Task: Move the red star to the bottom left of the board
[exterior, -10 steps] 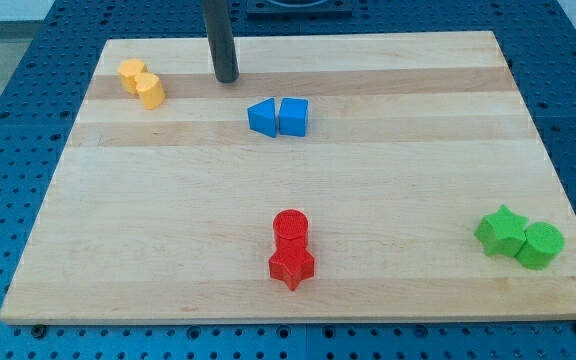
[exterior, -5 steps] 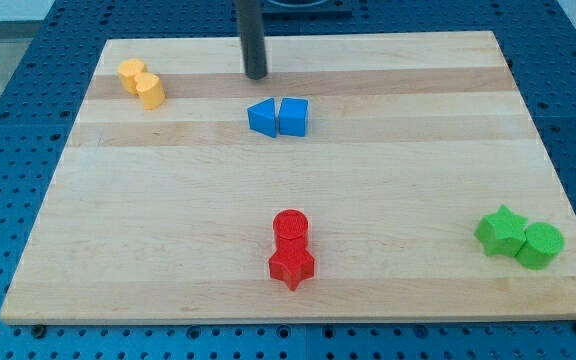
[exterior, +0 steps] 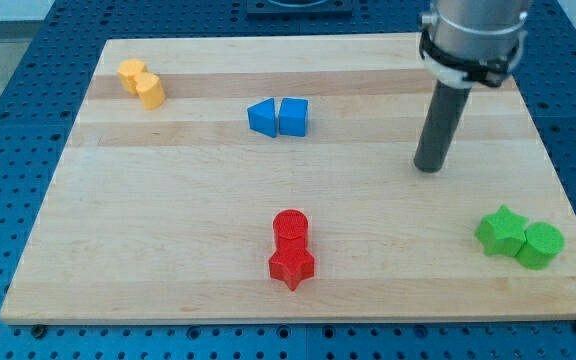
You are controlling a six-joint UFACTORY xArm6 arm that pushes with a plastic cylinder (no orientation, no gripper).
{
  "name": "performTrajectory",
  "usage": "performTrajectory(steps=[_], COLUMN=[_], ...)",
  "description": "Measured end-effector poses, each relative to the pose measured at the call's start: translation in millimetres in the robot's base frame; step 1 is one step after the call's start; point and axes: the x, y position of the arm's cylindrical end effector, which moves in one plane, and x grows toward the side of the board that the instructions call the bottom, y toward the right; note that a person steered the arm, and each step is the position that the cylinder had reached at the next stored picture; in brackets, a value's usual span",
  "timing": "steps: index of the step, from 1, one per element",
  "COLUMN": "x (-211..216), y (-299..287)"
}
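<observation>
The red star (exterior: pixel 291 266) lies near the bottom middle of the wooden board (exterior: pixel 168 200), touching a red cylinder (exterior: pixel 290 227) just above it. My tip (exterior: pixel 429 167) stands on the board at the right of centre, well to the upper right of the red star and apart from every block.
A blue triangle (exterior: pixel 262 117) and a blue cube (exterior: pixel 293 116) touch each other at the upper middle. Two yellow blocks (exterior: pixel 141 82) sit at the upper left. A green star (exterior: pixel 501 230) and a green cylinder (exterior: pixel 542 245) sit at the lower right.
My tip has moved from the top middle of the board down and to the right. No block has moved.
</observation>
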Motion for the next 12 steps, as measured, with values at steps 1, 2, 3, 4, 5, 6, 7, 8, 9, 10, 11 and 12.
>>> performTrajectory(steps=[1,2,3,4,5,6,7,8,9,10,11,12], x=[14.2,42.9,57.2,82.2,101.0,125.3,125.3,122.0,122.0,122.0,122.3,122.3], y=[-11.3,-33.7,-55.4,-79.4,-82.7,-87.0,-87.0,-108.7,-146.6,-185.7,-226.0,-268.7])
